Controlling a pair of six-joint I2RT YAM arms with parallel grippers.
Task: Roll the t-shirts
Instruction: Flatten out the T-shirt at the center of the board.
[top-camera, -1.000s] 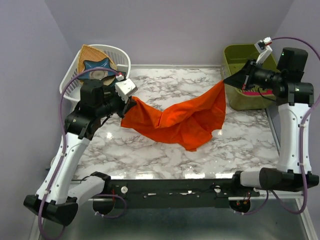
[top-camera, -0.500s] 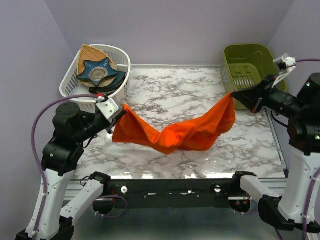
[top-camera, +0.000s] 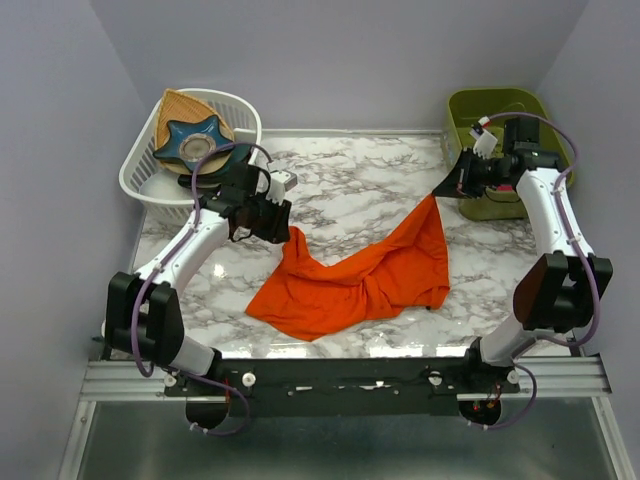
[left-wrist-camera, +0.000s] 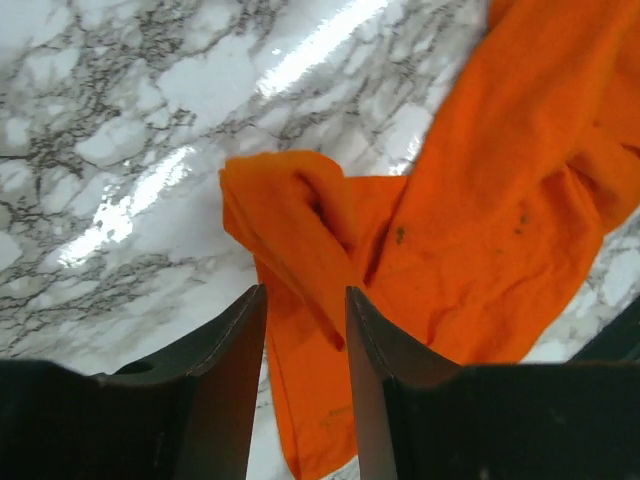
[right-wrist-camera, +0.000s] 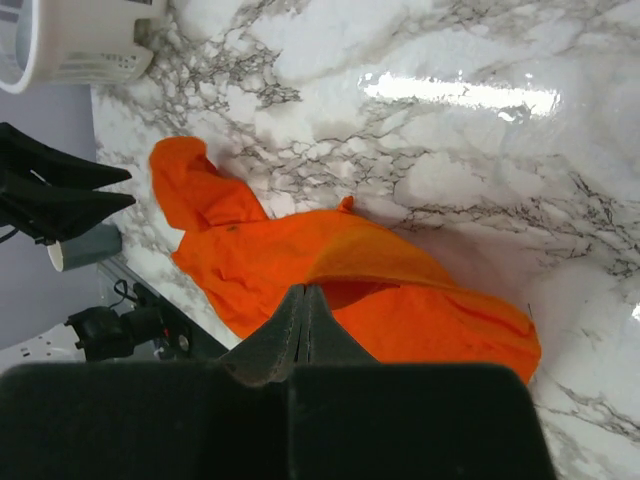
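Orange t-shirt (top-camera: 365, 280) slumped mid-table (top-camera: 380, 180), one corner hoisted by the right gripper (top-camera: 445, 187).
Table: glossy white marble pattern with grey veins. T-shirt: soft plain fabric, crumpled folds, a few tiny dark specks, lying toward the near edge. Far left: white slotted plastic basket (top-camera: 238, 112) holding a tan woven wedge (top-camera: 180, 105) and a blue star-shaped piece (top-camera: 195, 140). Far right: olive plastic bin (top-camera: 470, 105). Left gripper (top-camera: 280, 222): fingers parted over a bunched peak, pinching nothing. Right fingers clamped on the shirt corner.

Lettering, labels, brands, numbers, signs: none legible in any view. Orange t-shirt (top-camera: 370, 280): plain fabric, tiny dark specks only, no print.
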